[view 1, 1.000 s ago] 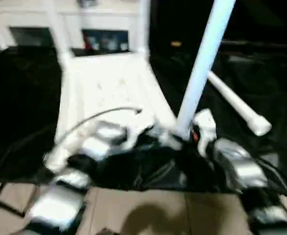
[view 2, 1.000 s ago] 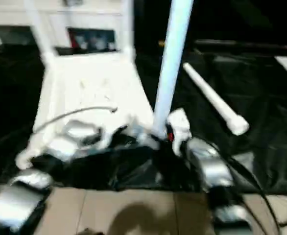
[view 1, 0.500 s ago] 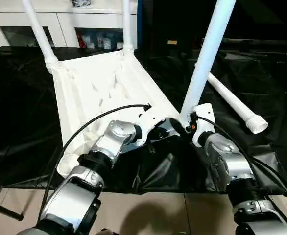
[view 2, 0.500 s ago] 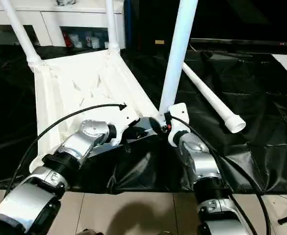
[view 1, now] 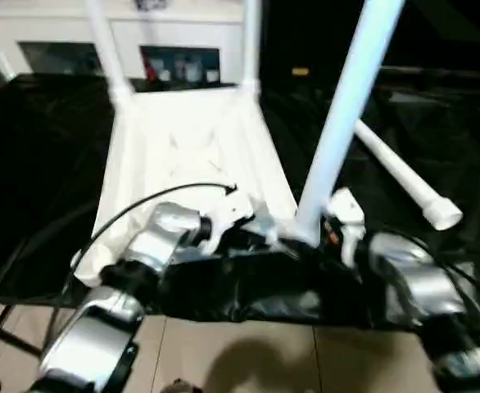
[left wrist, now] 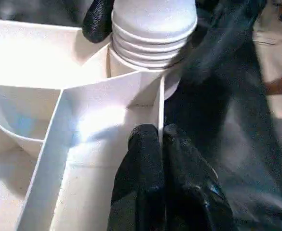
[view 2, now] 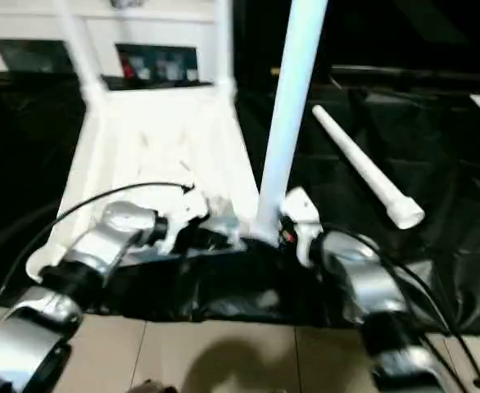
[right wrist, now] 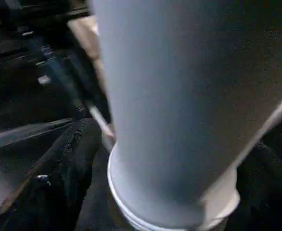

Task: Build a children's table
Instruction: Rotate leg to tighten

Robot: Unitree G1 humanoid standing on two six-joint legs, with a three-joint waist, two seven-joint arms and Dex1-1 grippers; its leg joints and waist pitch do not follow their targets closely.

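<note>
Table top (view 1: pixel 187 155), white plastic and turned ribs-up, lies in the head views on the black sheet (view 1: pixel 43 164) that covers the worktop, with its near end at the worktop's front edge. Two smooth round legs (view 1: pixel 105 45) stand in its far corner sockets, and a third leg (view 1: pixel 350 106) rises from the near right corner. A fourth, tapered leg (view 1: pixel 404 176) lies loose on the sheet toward the worktop's right edge. Compared with half a second ago, the right gripper (view 1: pixel 326 229) has opened wider at the third leg's base.

From the left wrist, the left gripper (left wrist: pixel 161 144) is pinched closed on a thin upright rib (left wrist: pixel 160 103) of the glossy underside, just beside the corner socket (left wrist: pixel 131 67) where the leg's ridged end sits.

From the right wrist, the leg fills the gap between two matte black fingers (right wrist: pixel 76 163) that stand apart on either side; whether they touch it I cannot tell.
</note>
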